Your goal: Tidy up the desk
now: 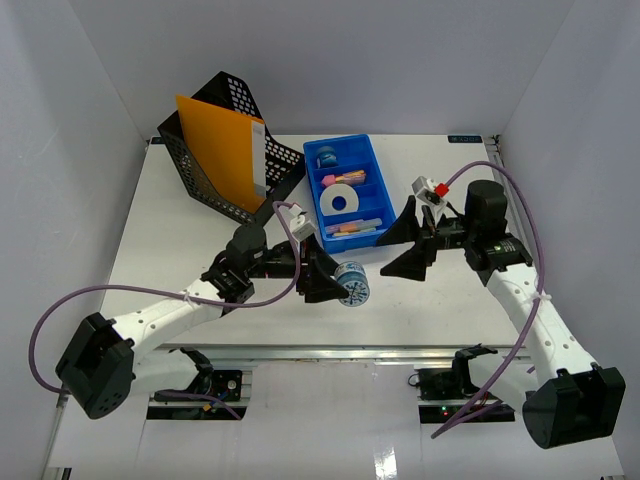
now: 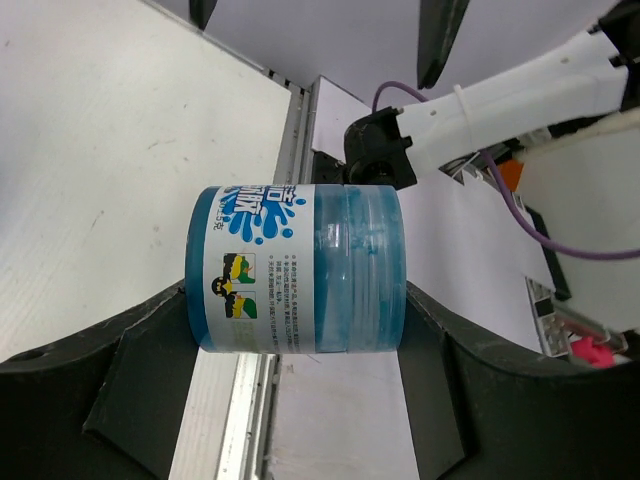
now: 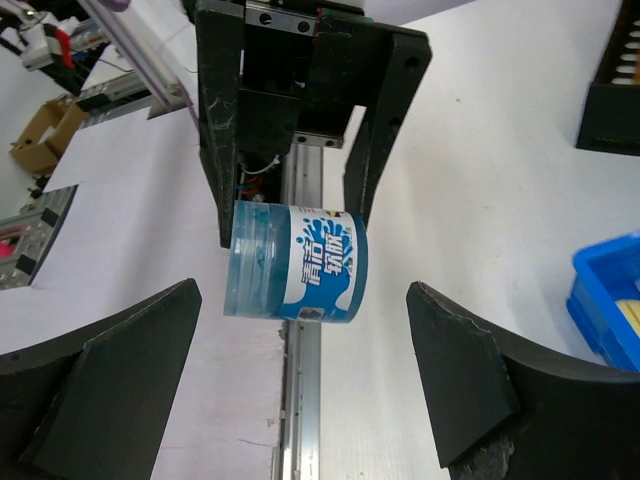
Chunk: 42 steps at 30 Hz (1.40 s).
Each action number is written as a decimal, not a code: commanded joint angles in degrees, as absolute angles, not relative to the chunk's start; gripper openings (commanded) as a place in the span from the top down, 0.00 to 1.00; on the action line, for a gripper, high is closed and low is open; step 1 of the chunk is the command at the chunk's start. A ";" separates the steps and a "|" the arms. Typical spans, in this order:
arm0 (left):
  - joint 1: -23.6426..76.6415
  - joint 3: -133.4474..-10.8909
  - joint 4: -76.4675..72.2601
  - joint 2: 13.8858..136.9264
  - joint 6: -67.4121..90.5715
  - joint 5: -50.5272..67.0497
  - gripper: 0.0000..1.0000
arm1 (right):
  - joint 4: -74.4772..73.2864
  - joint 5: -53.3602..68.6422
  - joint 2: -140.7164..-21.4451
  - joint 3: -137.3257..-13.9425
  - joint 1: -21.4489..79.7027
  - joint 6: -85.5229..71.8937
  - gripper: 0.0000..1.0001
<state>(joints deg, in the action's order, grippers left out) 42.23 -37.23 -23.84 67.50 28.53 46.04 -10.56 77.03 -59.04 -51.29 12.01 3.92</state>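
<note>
Over the desk, the left gripper held a blue jar sideways by its ends, apparently offering it to the wide-open right gripper facing it.

I read a translucent blue jar with a white, blue-splashed label; blue tray; orange folder; black mesh holder; white desk.

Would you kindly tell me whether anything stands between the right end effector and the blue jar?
Nothing visible does. The open right end effector faces the blue jar, clamped in the left end effector, with a clear gap between them.
</note>
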 commanded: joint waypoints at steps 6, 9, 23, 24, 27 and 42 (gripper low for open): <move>42.19 -43.74 -29.41 68.56 17.53 56.09 1.00 | -3.34 71.04 -57.41 -50.31 18.95 -3.53 0.10; 42.19 -45.31 -29.59 70.12 17.23 56.64 1.00 | -3.93 70.58 -57.39 -50.51 19.82 -3.52 0.10; 42.19 -48.20 -30.22 74.13 17.57 55.71 1.00 | -9.35 60.62 -55.05 -49.01 22.88 -0.26 0.10; 42.19 -48.42 -30.11 74.34 17.50 55.64 1.00 | -9.57 60.48 -54.69 -48.79 23.02 -0.26 0.10; 42.19 -49.06 -30.03 74.92 17.34 55.55 1.00 | -10.21 59.56 -53.93 -48.03 23.32 0.96 0.10; 42.19 -51.87 -28.80 76.27 16.33 54.84 1.00 | -14.11 56.42 -50.98 -47.37 23.40 2.25 0.10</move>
